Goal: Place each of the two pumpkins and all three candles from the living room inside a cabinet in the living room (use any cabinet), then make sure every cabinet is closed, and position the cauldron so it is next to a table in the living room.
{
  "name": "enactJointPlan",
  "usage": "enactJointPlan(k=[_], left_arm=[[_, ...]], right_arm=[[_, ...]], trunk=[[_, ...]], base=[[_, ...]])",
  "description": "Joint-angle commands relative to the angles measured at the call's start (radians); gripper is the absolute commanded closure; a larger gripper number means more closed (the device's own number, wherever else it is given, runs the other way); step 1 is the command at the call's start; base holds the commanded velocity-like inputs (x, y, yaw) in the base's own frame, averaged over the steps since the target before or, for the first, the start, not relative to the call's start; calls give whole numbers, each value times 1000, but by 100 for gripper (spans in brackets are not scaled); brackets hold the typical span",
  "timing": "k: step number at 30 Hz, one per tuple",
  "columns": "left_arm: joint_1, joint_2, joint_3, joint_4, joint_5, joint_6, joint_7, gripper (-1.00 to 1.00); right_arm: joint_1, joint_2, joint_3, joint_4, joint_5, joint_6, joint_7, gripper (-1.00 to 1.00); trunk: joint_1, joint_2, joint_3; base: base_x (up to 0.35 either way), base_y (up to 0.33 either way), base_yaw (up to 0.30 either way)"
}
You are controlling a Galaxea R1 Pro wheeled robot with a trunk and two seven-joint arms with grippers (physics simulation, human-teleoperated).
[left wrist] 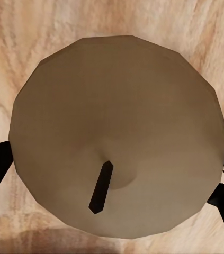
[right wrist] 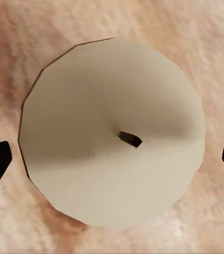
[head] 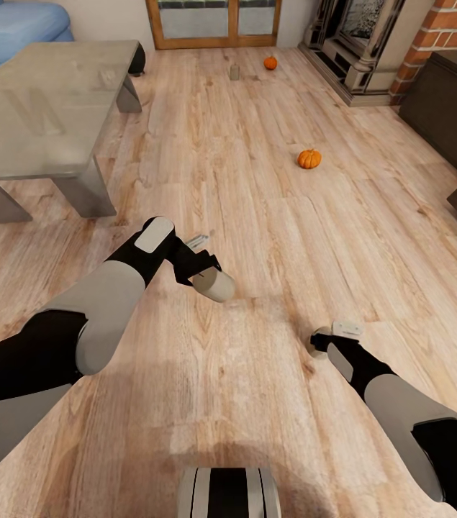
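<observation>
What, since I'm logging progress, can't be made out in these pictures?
- Cauldron: head view, just a dark shape mostly hidden behind the table.
- Cabinet: head view, cut off by the right edge; drawers open or closed, cannot tell.
- Far candle: head view, too small for detail.
- Right candle: head view, largely covered by the right gripper.

Bright, even light; soft blurry renders
</observation>
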Motion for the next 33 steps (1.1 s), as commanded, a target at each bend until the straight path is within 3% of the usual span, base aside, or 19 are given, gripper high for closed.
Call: enactJointPlan(k=[1, 7, 12, 13, 33], left_arm=[[0, 0, -2, -1, 11, 1, 10, 100], [0, 0, -2, -1, 11, 1, 10, 100], [0, 0, -2, -1, 11, 1, 10, 100], [0, 0, -2, -1, 11, 1, 10, 100], [0, 0, -1, 23, 9, 1, 7, 100]], right_arm=[[0, 0, 9, 0, -8, 6, -6, -100], [0, 1, 11, 13, -5, 6, 67, -100], [-1, 1, 11, 14, -5, 7, 79, -100], [0, 1, 11, 14, -5, 7, 80, 100], [-1, 0, 10, 15, -5, 6, 81, 100]], trunk=[[0, 0, -1], [0, 0, -1], [0, 0, -1], [0, 0, -1], [0, 0, -1]], base=[[0, 0, 0], [0, 0, 0], [0, 0, 0], [0, 0, 0], [0, 0, 0]])
